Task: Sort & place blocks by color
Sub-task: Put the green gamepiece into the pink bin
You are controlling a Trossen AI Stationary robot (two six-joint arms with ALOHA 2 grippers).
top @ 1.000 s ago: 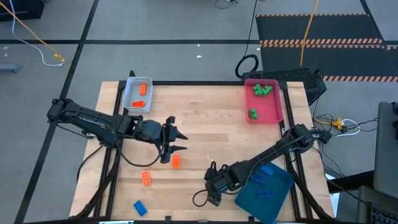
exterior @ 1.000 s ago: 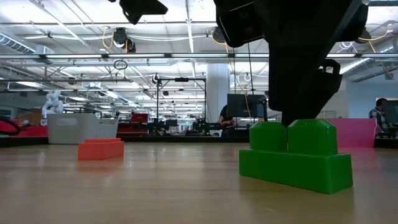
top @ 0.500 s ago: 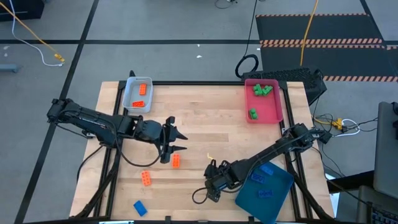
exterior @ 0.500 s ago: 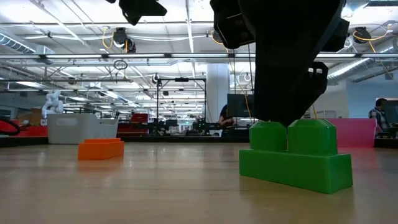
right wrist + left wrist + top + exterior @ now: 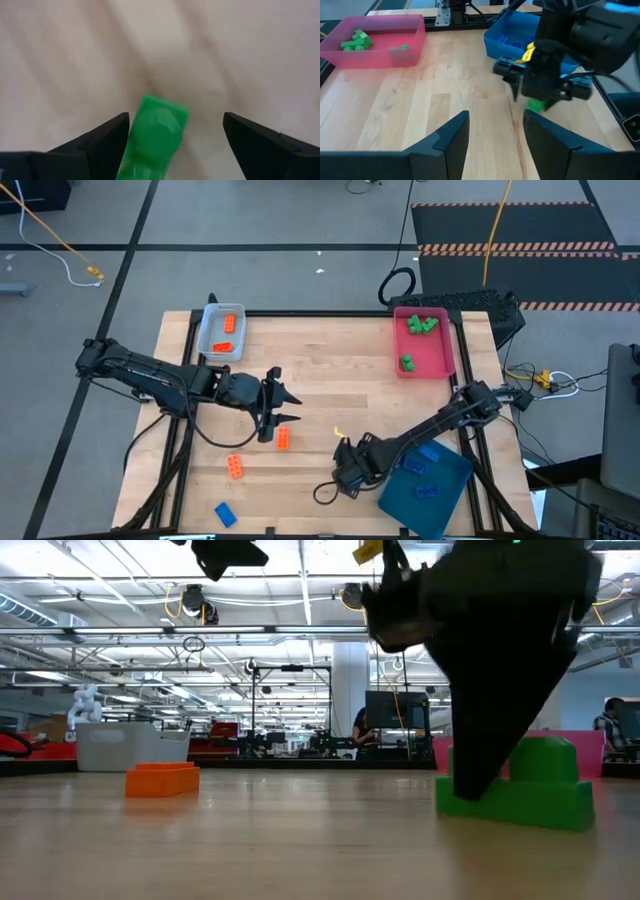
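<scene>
A green block (image 5: 155,132) lies on the wood table near its front edge, right of the middle. My right gripper (image 5: 343,476) points steeply down over it, open, with one finger on each side; the high view hides the block under the gripper. The low view shows the block (image 5: 540,790) behind a dark finger (image 5: 475,755). My left gripper (image 5: 283,408) hangs open above the table's middle left, near an orange block (image 5: 283,439). Another orange block (image 5: 234,467) and a blue block (image 5: 225,514) lie near the front left. My right gripper comes at the green block from above, fingers lying along its two long sides. One finger (image 5: 107,142) stands right at the block's side (image 5: 134,150); whether it touches, I cannot tell. The other finger stands well clear. The block rests flat on the table, studs up.
A pink tray (image 5: 440,360) with green blocks stands at the back right. A pale-blue tray (image 5: 212,340) with orange blocks is at the back left. A dark-teal tray (image 5: 430,500) with blue blocks sits beside my right gripper. A tiny yellow piece (image 5: 337,432) is attached to my right gripper.
My right gripper has tipped more steeply downward and sunk around the green block. The block has slid a little on the table: the low view still shows its long side, now farther right.
</scene>
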